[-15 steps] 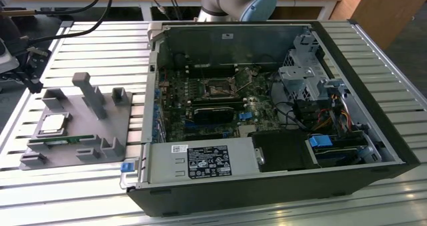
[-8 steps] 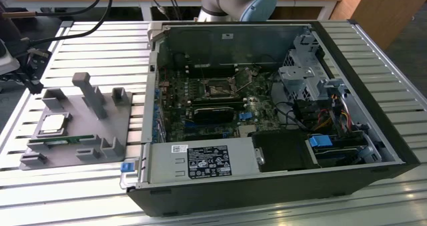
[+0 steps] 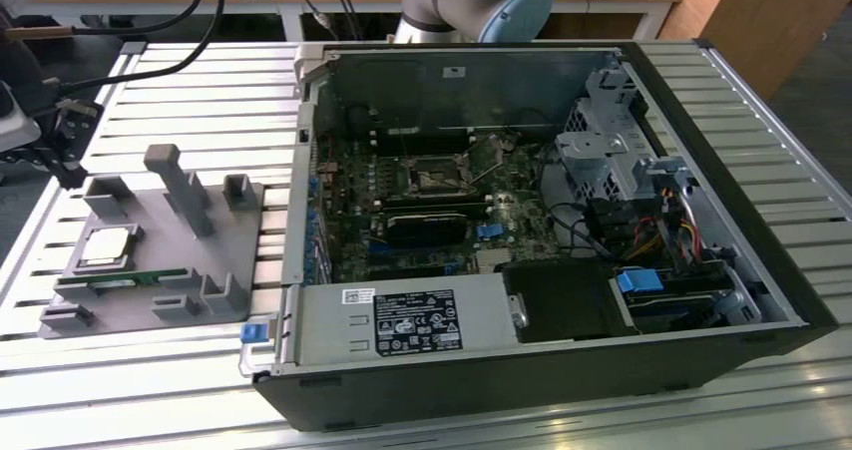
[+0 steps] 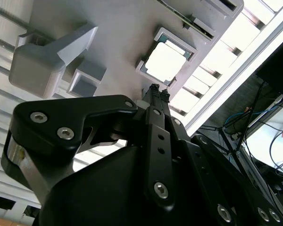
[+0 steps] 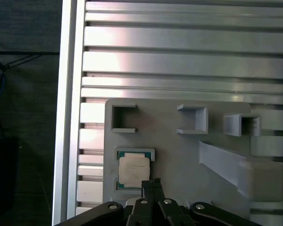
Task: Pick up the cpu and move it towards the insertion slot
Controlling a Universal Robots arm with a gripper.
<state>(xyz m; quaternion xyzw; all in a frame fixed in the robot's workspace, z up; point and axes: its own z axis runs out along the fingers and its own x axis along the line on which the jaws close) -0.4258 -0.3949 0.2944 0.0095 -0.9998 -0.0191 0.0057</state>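
Note:
The cpu (image 3: 107, 248) is a silvery square chip lying flat in a pocket of the grey holder plate (image 3: 219, 255), at the exterior view's left. Both wrist views look down on the cpu (image 4: 165, 61) (image 5: 133, 169) from above. My gripper (image 4: 158, 88) (image 5: 151, 181) hovers over the plate just beside the chip, apart from it, its two thin black fingers pressed together and holding nothing. The insertion slot (image 3: 436, 179) is a small dark square socket with a metal frame on the motherboard inside the open computer case (image 3: 719, 270).
The holder plate carries a tall grey post (image 3: 180, 186) (image 5: 240, 172), several small bracket pockets (image 5: 193, 120) and a green memory stick (image 3: 127, 278). All rests on a slatted aluminium table (image 3: 200, 81). Cables and drive cages crowd the case's right side (image 3: 639, 201).

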